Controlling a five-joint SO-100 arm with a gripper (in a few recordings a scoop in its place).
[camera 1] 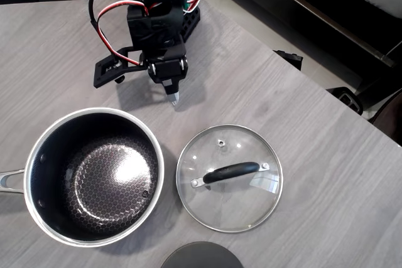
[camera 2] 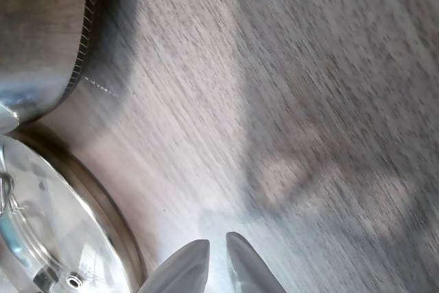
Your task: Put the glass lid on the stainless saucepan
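Glass lid (camera 1: 229, 177) lies flat on desk (camera 1: 301, 111), just beside stainless saucepan (camera 1: 94, 175). Tool (camera 1: 175, 97) rests on desk apart, tips nearly pressed together, holding nothing. No readable writing.

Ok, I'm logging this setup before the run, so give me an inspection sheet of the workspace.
Surface: grey wood-grain table, dry, no spills.
Job's things: stainless saucepan uncovered, at left in the overhead view; glass lid flat on the table beside it, handle up.
Clutter: dark round disc at the bottom edge.
Grippers: gripper near the table's far edge, tips nearly together, holding nothing.
Cables: red, white and black wires looped on the arm.
Surroundings: dark furniture beyond the table.
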